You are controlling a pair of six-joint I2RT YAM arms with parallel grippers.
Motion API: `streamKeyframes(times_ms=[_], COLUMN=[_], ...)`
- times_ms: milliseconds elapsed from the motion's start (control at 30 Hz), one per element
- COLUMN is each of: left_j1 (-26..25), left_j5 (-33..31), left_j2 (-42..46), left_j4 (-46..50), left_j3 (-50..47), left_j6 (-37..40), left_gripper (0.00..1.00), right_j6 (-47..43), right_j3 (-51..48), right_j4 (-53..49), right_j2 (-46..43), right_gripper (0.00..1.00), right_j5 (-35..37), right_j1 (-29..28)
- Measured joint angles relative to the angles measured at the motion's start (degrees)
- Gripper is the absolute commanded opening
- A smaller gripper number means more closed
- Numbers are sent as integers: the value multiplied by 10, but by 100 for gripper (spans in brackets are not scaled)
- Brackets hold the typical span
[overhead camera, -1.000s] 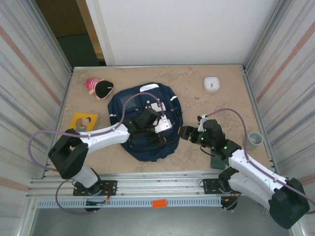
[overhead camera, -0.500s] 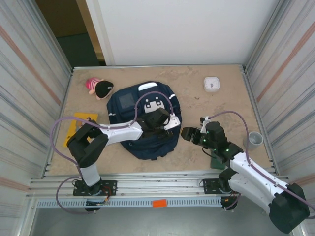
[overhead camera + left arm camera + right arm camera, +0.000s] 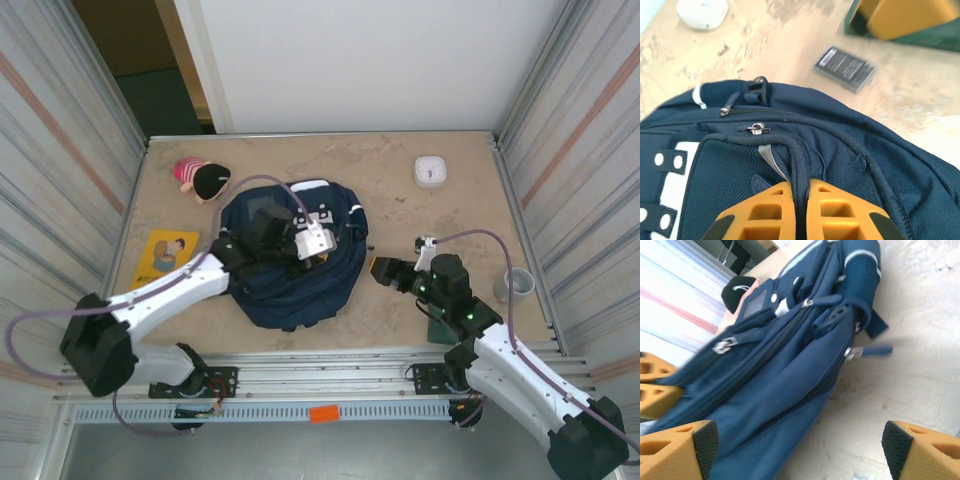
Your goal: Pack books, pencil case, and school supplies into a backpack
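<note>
The step in hand looks like getting the backpack [image 3: 300, 290] open, with nothing packed yet. The left claw [image 3: 800, 197] is pressed together, pinching a raised seam ridge [image 3: 799, 160] of navy fabric on the upper face, with the pack right under it. The right claw [image 3: 797, 440] is spread wide and grips nothing; the pack's side lies just ahead of its fingertips.

The next move probably calls for the left claw to keep that fabric taut and raised while the right claw closes on a zip pull [image 3: 860, 351] straight ahead of it and draws it along the track.

The backpack lies front-up on the bench [image 3: 400, 200], bunched. Its long axis seems to run across the left claw's reach, one side lying beyond its fingertips. The calculator [image 3: 845, 63] rests past that side; the yellow book [image 3: 167, 250] sits well behind the left claw, beside its arm
</note>
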State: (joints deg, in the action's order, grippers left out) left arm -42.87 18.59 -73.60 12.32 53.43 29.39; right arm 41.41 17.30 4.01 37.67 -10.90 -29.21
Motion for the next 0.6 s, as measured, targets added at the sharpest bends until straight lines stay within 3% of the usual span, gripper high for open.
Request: streamKeyframes(times_ms=[267, 600], left_j1=[142, 190], left_j5=[213, 325], left_j2=[101, 109], left_j4=[20, 49], left_j3=[-27, -27], left_j6=[-27, -40], left_gripper=[0, 0], right_j6=[-57, -115], right_j3=[-1, 6], right_j4=[57, 87], right_j2=[24, 150], right_gripper=[85, 80], right_j5=[-49, -174], right_j1=[0, 5])
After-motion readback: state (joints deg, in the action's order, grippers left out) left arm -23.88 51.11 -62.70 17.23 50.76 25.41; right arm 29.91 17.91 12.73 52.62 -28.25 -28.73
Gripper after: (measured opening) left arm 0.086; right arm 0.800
